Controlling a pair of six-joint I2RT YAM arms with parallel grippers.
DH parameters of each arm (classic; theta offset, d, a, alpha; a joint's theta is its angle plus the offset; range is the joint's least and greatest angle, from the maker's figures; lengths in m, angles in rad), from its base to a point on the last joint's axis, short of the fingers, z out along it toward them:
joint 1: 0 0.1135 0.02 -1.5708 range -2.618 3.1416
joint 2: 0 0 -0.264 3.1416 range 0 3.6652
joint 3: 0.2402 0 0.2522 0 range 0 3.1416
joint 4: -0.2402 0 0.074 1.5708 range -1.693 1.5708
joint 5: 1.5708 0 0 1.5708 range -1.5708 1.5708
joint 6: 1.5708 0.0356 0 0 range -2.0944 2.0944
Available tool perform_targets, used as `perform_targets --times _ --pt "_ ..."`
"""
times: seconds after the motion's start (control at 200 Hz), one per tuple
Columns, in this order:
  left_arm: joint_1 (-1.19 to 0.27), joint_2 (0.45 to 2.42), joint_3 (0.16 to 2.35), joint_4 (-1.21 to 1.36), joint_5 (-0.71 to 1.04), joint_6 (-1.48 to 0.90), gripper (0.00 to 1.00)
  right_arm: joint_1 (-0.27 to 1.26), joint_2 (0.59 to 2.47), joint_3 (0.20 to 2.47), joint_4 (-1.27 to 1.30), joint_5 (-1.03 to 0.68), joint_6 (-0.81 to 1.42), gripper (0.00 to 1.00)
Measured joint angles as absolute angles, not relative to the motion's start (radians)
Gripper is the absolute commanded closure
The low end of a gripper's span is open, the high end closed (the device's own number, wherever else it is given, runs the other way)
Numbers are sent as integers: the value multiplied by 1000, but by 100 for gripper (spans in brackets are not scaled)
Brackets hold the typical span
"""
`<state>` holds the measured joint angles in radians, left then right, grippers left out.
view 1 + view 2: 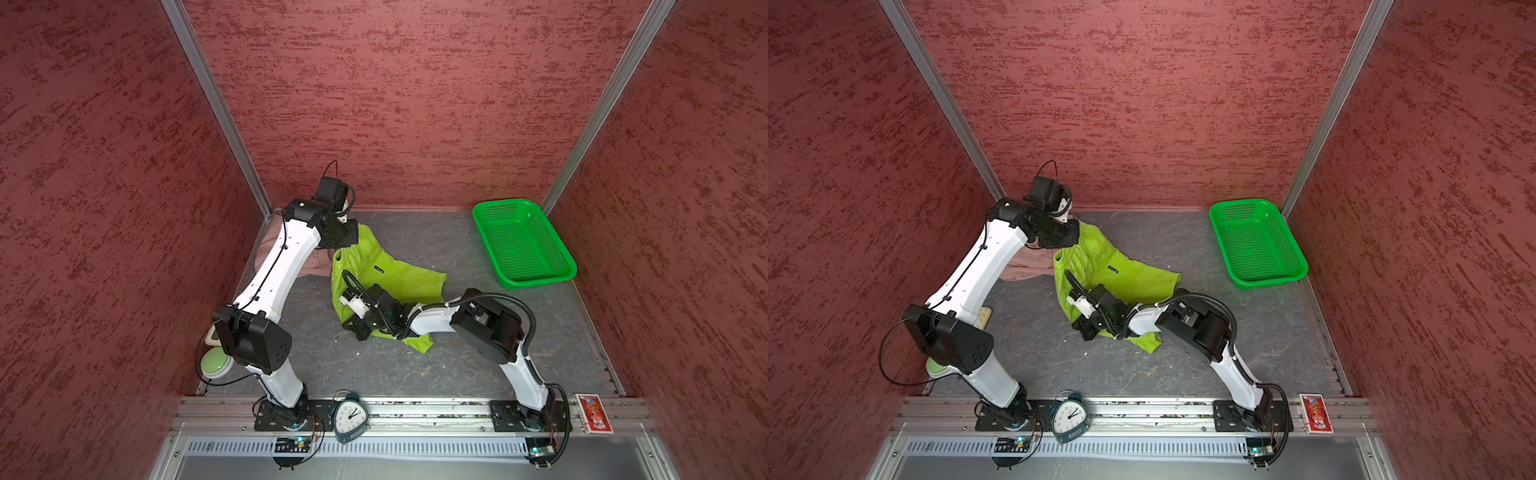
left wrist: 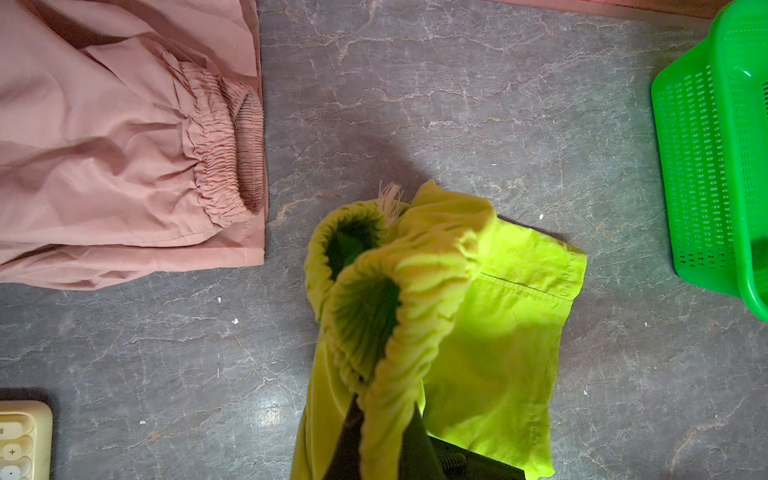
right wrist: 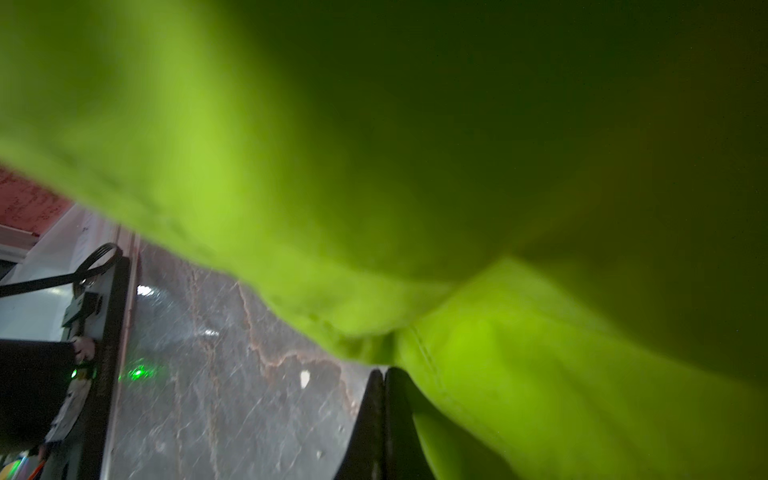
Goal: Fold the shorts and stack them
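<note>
Mid-table, the lime green shorts (image 1: 399, 270) hang half-lifted and crumpled: left gripper (image 2: 382, 415) clamped on the waistband (image 2: 415, 332), right gripper (image 3: 383, 390) pinched shut at a lower hem (image 3: 332, 328), apparently holding it. Far left, the pink shorts (image 2: 104, 145) lie flat, maybe folded; nothing's stacked. Red textured walls (image 1: 395, 104), grey veined table (image 1: 478, 353), green basket (image 1: 536, 282) far right.

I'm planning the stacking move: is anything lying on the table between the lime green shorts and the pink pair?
Nothing visible. In the left wrist view only bare grey table separates the lime green shorts from the pink shorts; the green basket sits on the lime pair's far side, outside that gap.
</note>
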<state>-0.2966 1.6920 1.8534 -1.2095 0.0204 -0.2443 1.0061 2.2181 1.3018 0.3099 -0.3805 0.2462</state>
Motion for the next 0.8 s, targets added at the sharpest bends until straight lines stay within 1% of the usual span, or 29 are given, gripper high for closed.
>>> perform_targets --times 0.065,0.115,0.22,0.281,0.381,0.421,0.521,0.601,0.681,0.802 --pt "-296 1692 1853 -1211 18 -238 100 1011 2238 1331 310 -366 244 100" --pt "-294 1692 1855 -1214 16 -234 100 1014 2239 1336 313 -362 246 84" --pt "-292 1692 1871 -1227 16 -227 100 1015 2201 1306 327 -355 254 71" --pt "-292 1692 1887 -1240 18 -226 100 1015 2123 1230 332 -343 263 63" --pt "-307 1697 1919 -1263 18 -223 100 1006 1915 1065 326 -305 283 60" --pt "-318 1700 1929 -1268 16 -221 100 995 1811 994 323 -284 289 60" --pt "-349 1709 1942 -1280 15 -219 100 970 1576 842 312 -208 311 72" --pt "-366 1721 1944 -1287 17 -218 100 954 1438 742 281 -143 324 82" --pt "-370 1736 1944 -1291 17 -216 100 953 1385 669 228 -102 345 89" --pt "-376 1755 1944 -1295 16 -216 100 954 1408 593 142 -70 368 96"
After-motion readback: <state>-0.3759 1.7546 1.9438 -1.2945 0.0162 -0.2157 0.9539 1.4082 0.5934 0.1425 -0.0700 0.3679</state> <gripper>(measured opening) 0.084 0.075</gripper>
